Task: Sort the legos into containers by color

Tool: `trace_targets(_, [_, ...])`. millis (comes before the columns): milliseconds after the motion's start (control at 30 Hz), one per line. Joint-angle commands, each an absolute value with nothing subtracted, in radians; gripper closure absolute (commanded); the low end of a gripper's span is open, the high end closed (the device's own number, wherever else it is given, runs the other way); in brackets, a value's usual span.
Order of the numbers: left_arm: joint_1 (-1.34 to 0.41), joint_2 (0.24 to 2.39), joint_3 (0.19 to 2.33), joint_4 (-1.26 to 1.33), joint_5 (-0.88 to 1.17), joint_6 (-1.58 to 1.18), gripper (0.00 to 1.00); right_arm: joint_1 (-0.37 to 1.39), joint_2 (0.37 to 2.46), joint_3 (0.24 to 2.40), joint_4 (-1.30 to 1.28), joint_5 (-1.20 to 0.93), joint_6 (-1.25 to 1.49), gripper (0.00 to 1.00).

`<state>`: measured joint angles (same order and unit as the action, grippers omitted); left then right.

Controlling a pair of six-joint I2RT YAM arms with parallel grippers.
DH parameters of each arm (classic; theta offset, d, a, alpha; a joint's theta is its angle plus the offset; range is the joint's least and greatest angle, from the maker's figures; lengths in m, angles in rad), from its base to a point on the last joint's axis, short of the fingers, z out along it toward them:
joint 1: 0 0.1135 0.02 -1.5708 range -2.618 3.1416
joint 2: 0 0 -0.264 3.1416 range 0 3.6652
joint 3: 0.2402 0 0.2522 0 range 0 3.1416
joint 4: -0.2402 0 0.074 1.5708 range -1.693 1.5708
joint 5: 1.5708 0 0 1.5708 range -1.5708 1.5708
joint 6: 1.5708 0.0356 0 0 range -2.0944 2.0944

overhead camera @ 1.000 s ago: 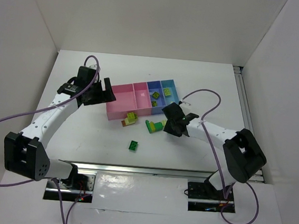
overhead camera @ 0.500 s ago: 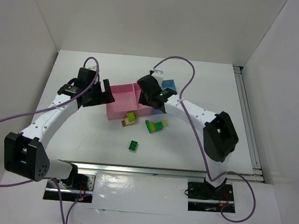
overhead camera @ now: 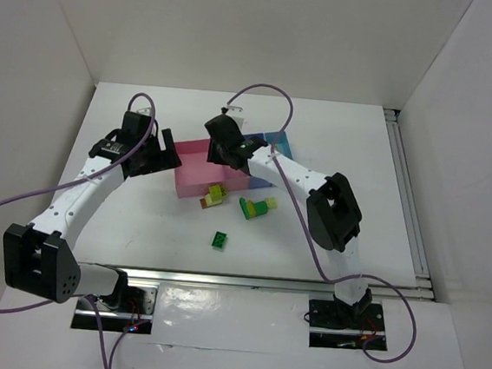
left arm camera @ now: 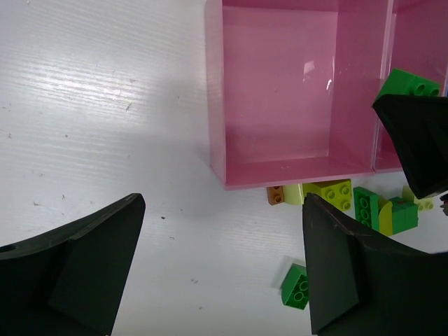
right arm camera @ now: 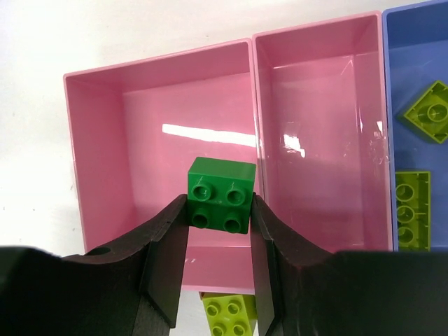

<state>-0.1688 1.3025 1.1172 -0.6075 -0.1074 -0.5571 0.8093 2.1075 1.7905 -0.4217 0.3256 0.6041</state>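
My right gripper [overhead camera: 224, 150] is shut on a dark green brick [right arm camera: 220, 194] and holds it above the large pink compartment [right arm camera: 133, 133], near the wall to the narrow pink one [right arm camera: 315, 140]. That brick also shows in the left wrist view [left arm camera: 409, 82]. The periwinkle compartment [right arm camera: 420, 42] holds lime bricks [right arm camera: 429, 112]. My left gripper [overhead camera: 156, 153] is open and empty, held up beside the tray's left front corner [left arm camera: 218, 175]. In front of the tray lie an orange-brown brick [left arm camera: 275, 196], a lime brick [left arm camera: 334, 192], a green and yellow cluster [overhead camera: 255, 206] and a lone dark green brick [overhead camera: 220, 240].
White walls close in the table at the back and both sides. A metal rail [overhead camera: 237, 281] runs along the near edge. Purple cables [overhead camera: 264, 90] loop over both arms. The light blue compartment [overhead camera: 278, 139] shows past the right arm.
My right gripper has swung left from the table by the green and yellow cluster to above the pink compartments, carrying the dark green brick. The left gripper has barely shifted.
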Motion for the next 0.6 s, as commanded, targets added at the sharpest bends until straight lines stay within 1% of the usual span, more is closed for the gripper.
trace_targets(0, [-0.161, 1.276, 1.115, -0.614, -0.114, -0.572, 0.06, 0.815, 2.099, 1.815, -0.41, 0.36, 0.6, 0.75])
trace_targets(200, [-0.161, 1.276, 1.115, -0.614, -0.104, -0.572, 0.06, 0.773, 2.065, 1.749, -0.41, 0.39, 0.611, 0.74])
trace_targets(367, [-0.161, 1.285, 1.115, -0.614, -0.104, -0.563, 0.06, 0.753, 2.074, 1.736, -0.41, 0.399, 0.62, 0.7])
trace_targets(433, [-0.161, 1.285, 1.115, -0.614, -0.104, -0.563, 0.06, 0.741, 2.083, 1.736, -0.41, 0.387, 0.62, 0.63])
trace_targets(500, [-0.161, 1.285, 1.115, -0.614, -0.104, -0.563, 0.06, 0.741, 2.083, 1.749, -0.41, 0.377, 0.62, 0.45])
trace_targets(533, [-0.161, 1.285, 1.115, -0.614, -0.104, -0.563, 0.06, 0.741, 2.069, 1.749, -0.41, 0.377, 0.62, 0.38])
trace_targets(567, [-0.161, 1.285, 1.115, -0.614, -0.104, -0.563, 0.06, 0.741, 2.06, 1.749, -0.41, 0.377, 0.62, 0.37])
